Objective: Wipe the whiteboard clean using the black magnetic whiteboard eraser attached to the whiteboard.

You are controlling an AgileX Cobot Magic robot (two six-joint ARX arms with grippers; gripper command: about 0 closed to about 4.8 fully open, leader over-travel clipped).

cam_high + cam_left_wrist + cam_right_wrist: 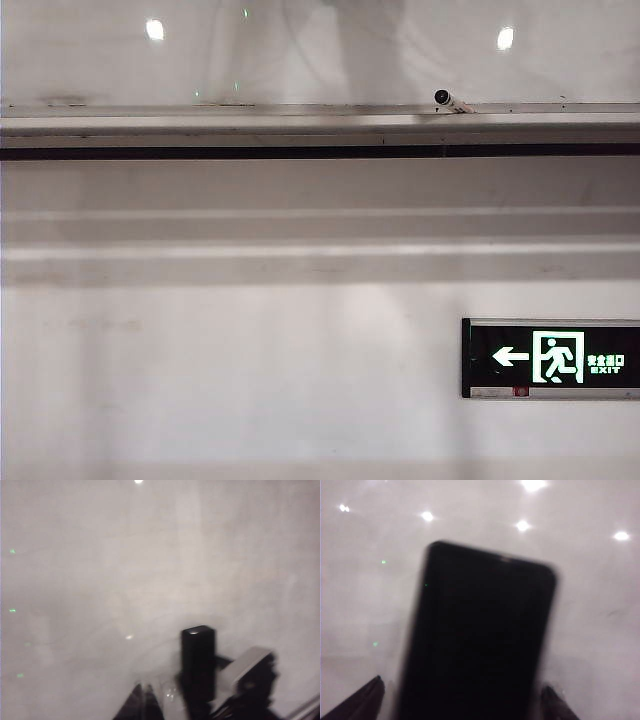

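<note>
The whiteboard (320, 60) is the glossy panel with round light spots across the top of the exterior view; neither gripper nor the eraser shows there. In the right wrist view the black eraser (480, 635) lies flat on the whiteboard (600, 605), large and blurred. My right gripper (462, 700) stands open around it, one fingertip (367, 700) on each side with a thin pale gap. My left gripper (145, 690) is shut with nothing in it, its tips close to the whiteboard (100, 580).
A pale metal rail (300, 125) runs under the board, with a small dark-tipped white object (445, 99) lying on it. Below is matte wall with a green exit sign (550, 358). Beside my left gripper stand a blurred black block (198, 665) and a grey part (250, 670).
</note>
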